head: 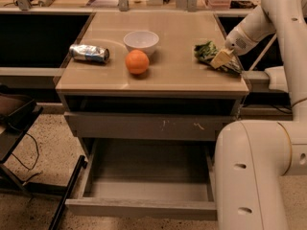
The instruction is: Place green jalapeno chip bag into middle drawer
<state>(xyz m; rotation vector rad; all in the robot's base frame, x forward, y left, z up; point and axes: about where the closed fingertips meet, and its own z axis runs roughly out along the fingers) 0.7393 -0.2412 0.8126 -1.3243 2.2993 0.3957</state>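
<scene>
Now, green jalapeno chip bag point(205, 51): I see it crumpled at the right edge of the desk point(187, 78).
pincer point(223, 59): on the bag; I cannot tell its grip.
middle drawer point(144, 208): pulled out, below the desk.
orange point(137, 62), bowl point(141, 41), can point(89, 53): well left of the bag.

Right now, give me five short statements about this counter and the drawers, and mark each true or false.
1. The green jalapeno chip bag lies at the right of the countertop, with the gripper on it. True.
2. The middle drawer is shut. False: it stands pulled open.
3. The orange sits just in front of the white bowl. True.
4. The crushed can lies inside the bowl. False: it lies on the countertop's left side, apart from the bowl.
5. The chip bag is in the drawer. False: it is on the countertop.
</scene>
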